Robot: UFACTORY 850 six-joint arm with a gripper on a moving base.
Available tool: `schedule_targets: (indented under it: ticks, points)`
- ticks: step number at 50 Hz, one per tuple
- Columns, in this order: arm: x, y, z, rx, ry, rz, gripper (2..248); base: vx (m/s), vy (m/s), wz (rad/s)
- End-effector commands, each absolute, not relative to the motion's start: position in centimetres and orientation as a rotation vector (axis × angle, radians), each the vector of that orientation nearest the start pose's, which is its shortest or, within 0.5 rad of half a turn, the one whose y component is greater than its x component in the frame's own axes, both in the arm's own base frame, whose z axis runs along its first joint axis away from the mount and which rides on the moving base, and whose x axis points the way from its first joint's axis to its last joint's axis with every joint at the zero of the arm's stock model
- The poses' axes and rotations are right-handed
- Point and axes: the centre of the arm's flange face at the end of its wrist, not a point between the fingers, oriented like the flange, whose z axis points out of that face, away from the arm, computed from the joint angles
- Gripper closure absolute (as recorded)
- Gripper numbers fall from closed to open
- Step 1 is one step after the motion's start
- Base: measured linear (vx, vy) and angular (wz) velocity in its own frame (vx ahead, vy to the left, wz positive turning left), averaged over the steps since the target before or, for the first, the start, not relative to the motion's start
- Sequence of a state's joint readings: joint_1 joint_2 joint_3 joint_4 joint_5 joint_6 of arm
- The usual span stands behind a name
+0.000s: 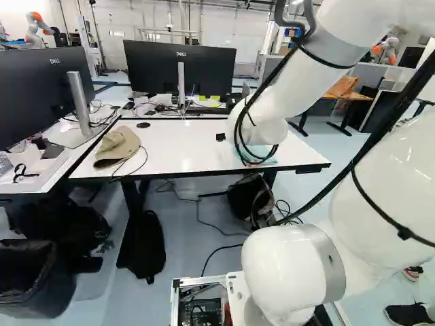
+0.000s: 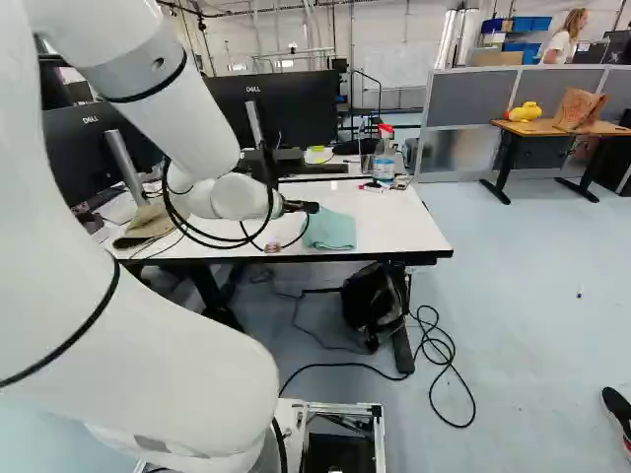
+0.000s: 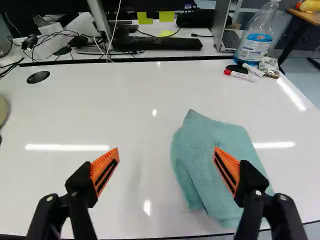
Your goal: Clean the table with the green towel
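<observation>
The gripper shows as a dark part at the end of my arm in the right base view, its fingertips not clearly seen there. In the wrist view the gripper stands open above the white table, its orange-padded fingers wide apart with nothing gripped between them. A rumpled blue-green towel lies flat on the table, one finger over it and the other over bare tabletop. In the right base view the towel lies near the table's front edge, just beside the gripper.
A spray bottle and a red-capped marker stand and lie at the table's far corner. A beige cap rests at the other end. Monitors and a keyboard are behind. Another robot is in the background.
</observation>
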State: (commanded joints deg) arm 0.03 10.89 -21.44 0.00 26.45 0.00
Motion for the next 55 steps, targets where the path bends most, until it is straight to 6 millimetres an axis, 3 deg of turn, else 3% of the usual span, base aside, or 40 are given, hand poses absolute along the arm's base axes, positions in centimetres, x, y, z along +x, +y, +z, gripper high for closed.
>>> schedule_targets:
  ticks: [29, 55]
  points:
    - [31.1, 0.0, 38.8, -2.64, 0.0, -1.703, 3, 0.0, 0.0, 0.0]
    - [28.2, 0.0, 37.2, -2.582, 0.0, -1.789, 3, 0.0, 0.0, 0.0]
